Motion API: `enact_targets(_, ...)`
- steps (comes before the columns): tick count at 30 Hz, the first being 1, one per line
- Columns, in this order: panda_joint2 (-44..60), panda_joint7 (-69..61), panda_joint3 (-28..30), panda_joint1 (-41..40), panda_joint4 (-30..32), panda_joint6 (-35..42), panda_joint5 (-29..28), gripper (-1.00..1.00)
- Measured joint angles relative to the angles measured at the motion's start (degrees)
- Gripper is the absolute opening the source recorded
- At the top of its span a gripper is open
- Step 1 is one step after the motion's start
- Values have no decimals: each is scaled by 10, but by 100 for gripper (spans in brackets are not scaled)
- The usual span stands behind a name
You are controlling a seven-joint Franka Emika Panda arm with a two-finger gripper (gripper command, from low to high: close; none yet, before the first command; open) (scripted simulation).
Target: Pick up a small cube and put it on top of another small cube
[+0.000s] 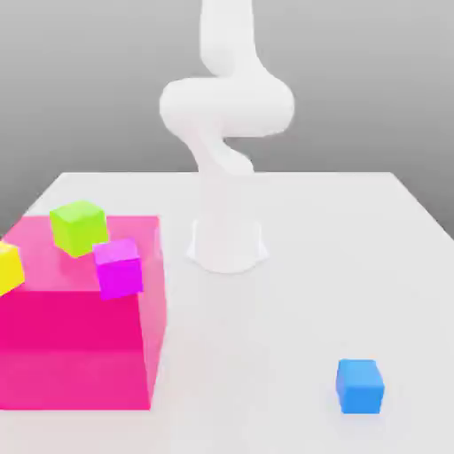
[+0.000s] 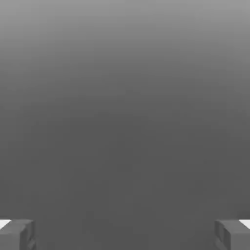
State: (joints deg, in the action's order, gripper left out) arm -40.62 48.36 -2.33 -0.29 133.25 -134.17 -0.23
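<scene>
The small cube (image 1: 360,386), plain bright blue, sits flat on the white table (image 1: 355,248), well apart from the big pink block (image 1: 75,350) and off toward the exterior view's right of it, near the table's front edge. Nothing touches the blue cube. The pink block is large and see-through, standing at the table's front corner on the exterior view's left. A lime-green cube (image 1: 79,227) rests tilted on the block's top near its far edge, a magenta cube (image 1: 119,268) sits tilted at the block's near top corner just beside the green one, and a yellow cube (image 1: 9,267) lies at the block's other side, cut off by the picture's edge. The arm's white base (image 1: 227,241) stands behind the block and toward the exterior view's right of it, its upper links curving above. In the hand view the gripper (image 2: 125,235) has its two grey fingertips (image 2: 17,235) spread wide at opposite sides with nothing between them; the jaws stand fully apart and hold nothing, and only plain grey shows beyond them
</scene>
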Motion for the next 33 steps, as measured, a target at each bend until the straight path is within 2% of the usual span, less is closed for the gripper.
enact_targets(18, 377, 218, -146, 19, 106, -172, -66, 0)
enact_targets(24, 502, 287, -155, 58, 139, -230, -88, 0)
enact_targets(29, 606, 341, -96, 110, 124, -307, -149, 0)
enact_targets(30, 621, 347, -84, 120, 121, -319, -158, -100)
enact_targets(33, 621, 348, -84, 120, 121, -319, -158, -100)
